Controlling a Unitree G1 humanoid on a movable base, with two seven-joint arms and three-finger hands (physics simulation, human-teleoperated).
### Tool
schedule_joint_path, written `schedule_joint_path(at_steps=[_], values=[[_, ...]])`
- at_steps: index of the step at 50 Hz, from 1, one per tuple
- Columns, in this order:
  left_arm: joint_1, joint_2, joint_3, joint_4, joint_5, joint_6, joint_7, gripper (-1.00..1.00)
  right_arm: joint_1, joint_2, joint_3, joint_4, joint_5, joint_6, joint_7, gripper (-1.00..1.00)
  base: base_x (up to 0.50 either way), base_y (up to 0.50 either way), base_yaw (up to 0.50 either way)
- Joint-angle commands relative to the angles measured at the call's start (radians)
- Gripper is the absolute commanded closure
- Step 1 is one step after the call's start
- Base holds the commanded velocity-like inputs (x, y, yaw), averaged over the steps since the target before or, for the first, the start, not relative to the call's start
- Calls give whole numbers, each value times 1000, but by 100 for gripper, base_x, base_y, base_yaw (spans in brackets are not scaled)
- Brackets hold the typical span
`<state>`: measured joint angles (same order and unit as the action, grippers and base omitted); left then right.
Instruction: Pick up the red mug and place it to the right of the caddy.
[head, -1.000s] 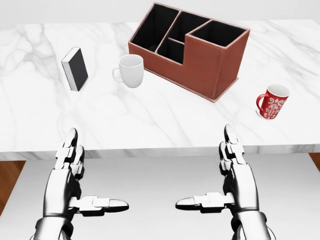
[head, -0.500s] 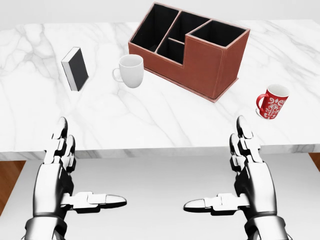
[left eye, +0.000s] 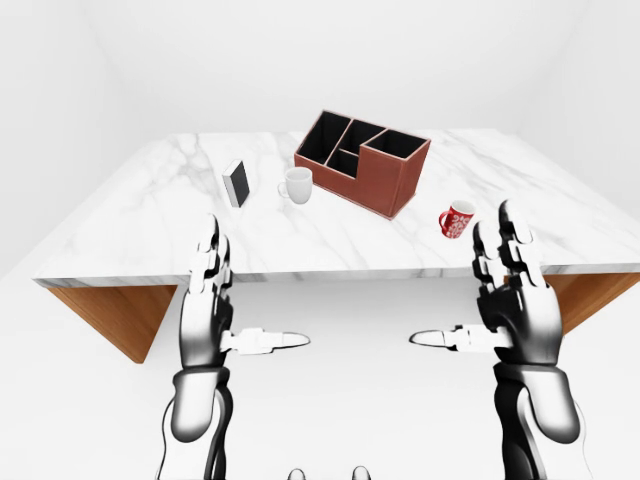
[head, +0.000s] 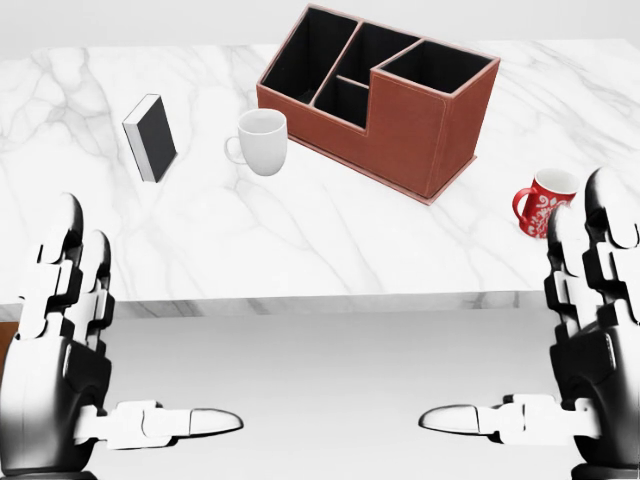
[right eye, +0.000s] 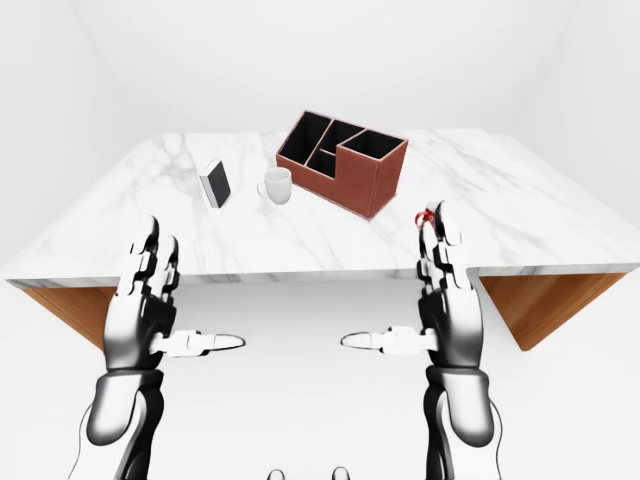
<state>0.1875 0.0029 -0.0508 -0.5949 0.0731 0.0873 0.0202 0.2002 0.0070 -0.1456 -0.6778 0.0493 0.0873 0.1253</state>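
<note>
In the left-eye view, we see the red mug (left eye: 457, 219) standing on the desk (left eye: 160, 215), just right of the caddy (left eye: 364, 160). In the head view, our left hand (head: 60, 340) and right hand (head: 590, 330) are spread wide and empty, their fingers reaching up past the desk edge. In the right-eye view, our right hand partly hides the mug.
</note>
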Motion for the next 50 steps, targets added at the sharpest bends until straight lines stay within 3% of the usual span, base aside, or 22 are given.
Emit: schedule_joint_path(at_steps=[1,10,50], values=[[39,1,-10,-87,8,0,3,-100,16,18,-47,-95,15,0,6,-100,0,0,0],[34,0,-6,-82,5,0,-1,-100,8,27,-65,-109,75,0,-8,-100,0,0,0],[35,0,-8,-88,3,0,-4,-100,38,26,-52,-113,80,0,22,-100,50,-4,0]])
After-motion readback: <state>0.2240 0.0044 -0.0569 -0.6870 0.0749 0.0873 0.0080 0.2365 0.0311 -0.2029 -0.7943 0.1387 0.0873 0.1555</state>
